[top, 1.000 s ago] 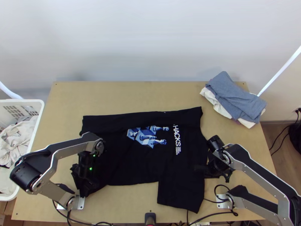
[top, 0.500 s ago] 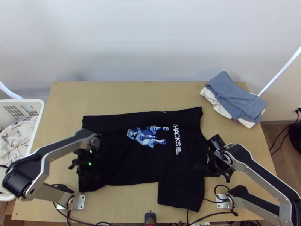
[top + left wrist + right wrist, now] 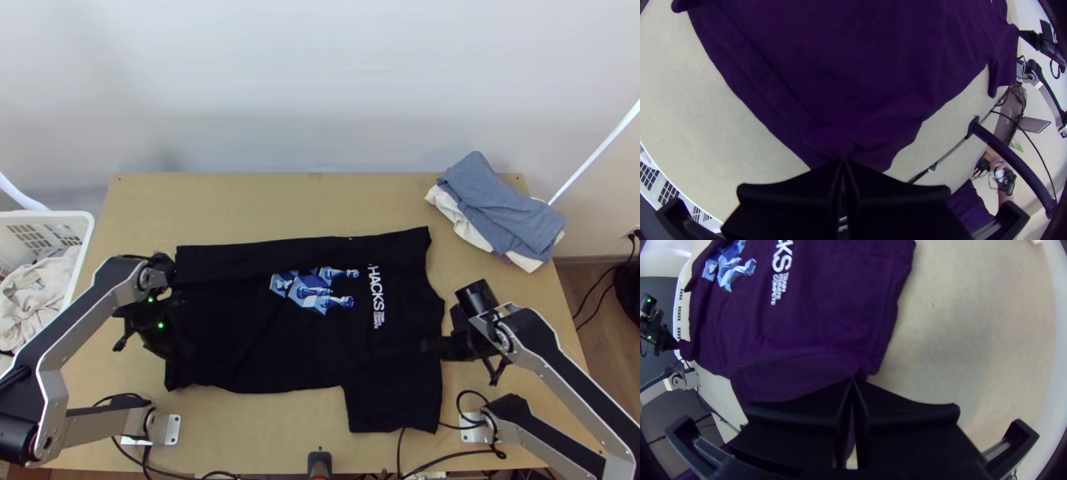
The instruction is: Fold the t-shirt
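Observation:
My left gripper is over the hem end of the black t-shirt in the top view; my right gripper is at the collar end near the lower sleeve. The shirt lies mostly spread, print up, its far long edge nearly straight and one sleeve pointing to the near edge. In the left wrist view the left gripper is shut on a pinched bit of the shirt, raised in creases. Likewise, the right gripper is shut on gathered cloth of the shirt in the right wrist view.
Folded grey and white cloths are stacked at the table's far right corner. A white basket with light cloth stands off the left side. Cables run along the near edge. A person's hand holds a device away from the shirt.
The left gripper has moved left, and the right gripper has shifted slightly right and up the picture. The near sleeve has been drawn right and upward a little.

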